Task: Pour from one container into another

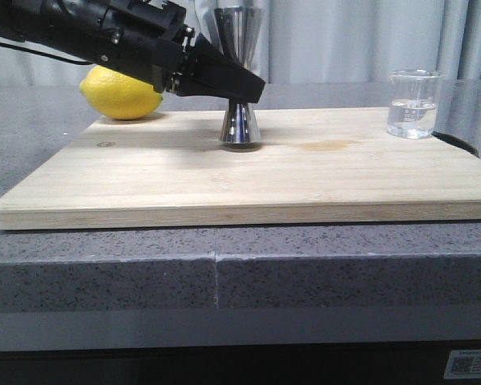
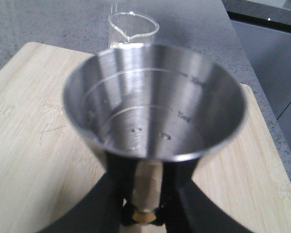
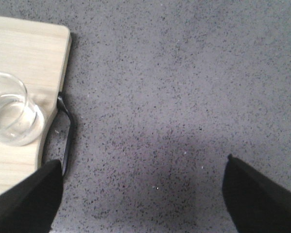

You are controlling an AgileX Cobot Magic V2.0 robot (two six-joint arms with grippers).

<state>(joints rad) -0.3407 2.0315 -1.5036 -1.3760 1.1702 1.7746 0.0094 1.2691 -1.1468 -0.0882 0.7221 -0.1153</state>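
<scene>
Starting at the left of the front view, a lemon (image 1: 122,94) sits at the far left corner of the wooden cutting board (image 1: 248,180), and just in front of it your left gripper (image 1: 242,84) reaches in from the left and is clamped on the narrow waist of the steel jigger (image 1: 240,80); the left wrist view shows the black fingers (image 2: 109,194) pressed against either side of the gold band, with the upper cup open and apparently dry. The jigger stands upright near the middle of the board's far half, its base on the wood. Well apart to the right, the glass beaker (image 1: 414,103) stands at the far right corner of the board with a little clear liquid in it. Your right gripper (image 3: 140,194) hangs over the grey countertop (image 3: 184,87) beside the board's edge, fingers spread wide and holding nothing. So you are steadying the receiver; the pour has not begun. Next, I judge you must lift the jigger off the board with the left gripper, while the beaker still stands in its place.
</scene>
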